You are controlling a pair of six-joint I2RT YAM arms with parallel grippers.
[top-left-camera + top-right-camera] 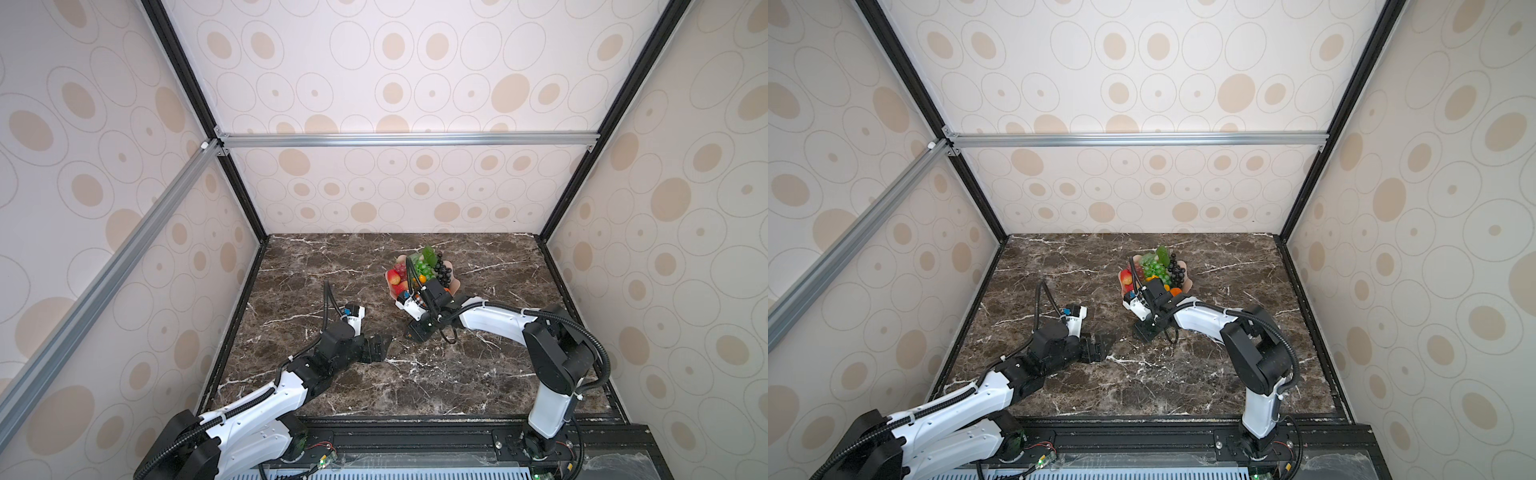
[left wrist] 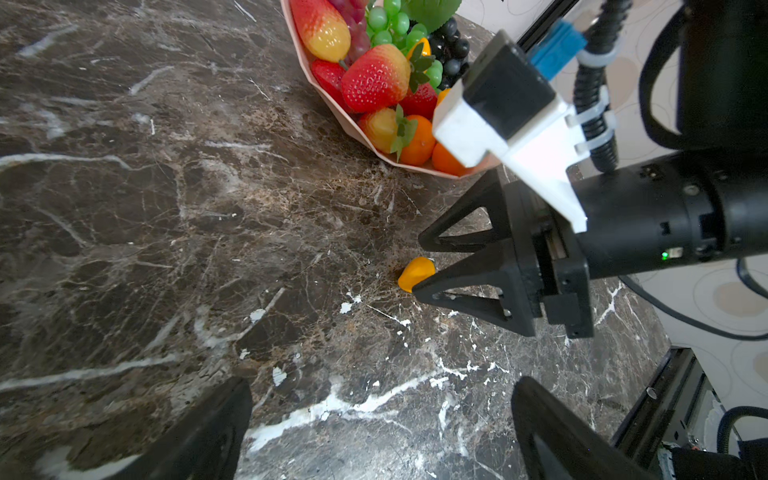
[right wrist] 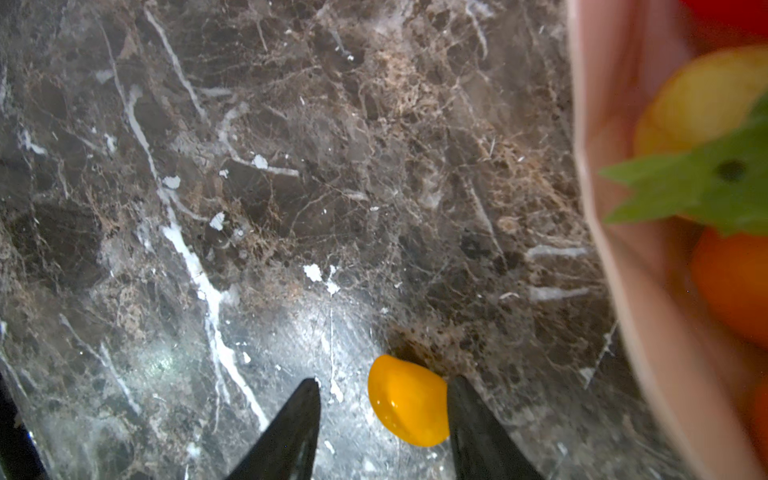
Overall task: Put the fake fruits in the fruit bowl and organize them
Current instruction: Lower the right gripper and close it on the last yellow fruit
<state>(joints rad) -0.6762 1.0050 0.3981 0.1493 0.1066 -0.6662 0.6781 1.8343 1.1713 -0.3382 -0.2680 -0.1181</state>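
Note:
The pale pink fruit bowl (image 1: pixel 455 284) (image 1: pixel 1190 284) (image 2: pixel 332 104) (image 3: pixel 623 208) stands mid-table, piled with fake fruits (image 1: pixel 419 268) (image 1: pixel 1156 268): strawberries (image 2: pixel 374 79), tangerines, and green and black grapes. One small yellow-orange oval (image 2: pixel 415 272) (image 3: pixel 407 401) lies on the marble just outside the bowl. My right gripper (image 1: pixel 419 332) (image 1: pixel 1144 330) (image 2: pixel 417 266) (image 3: pixel 384 380) is down at the table, open around this oval. One finger touches it and the other stands apart. My left gripper (image 1: pixel 380 345) (image 1: pixel 1106 345) (image 2: pixel 382 386) is wide open over bare marble, left of the right gripper.
The dark marble tabletop (image 1: pixel 332 270) is enclosed by patterned walls at the back and both sides. A black rail (image 1: pixel 415 436) runs along the front edge. The right arm's cable (image 1: pixel 449 336) loops down beside its wrist.

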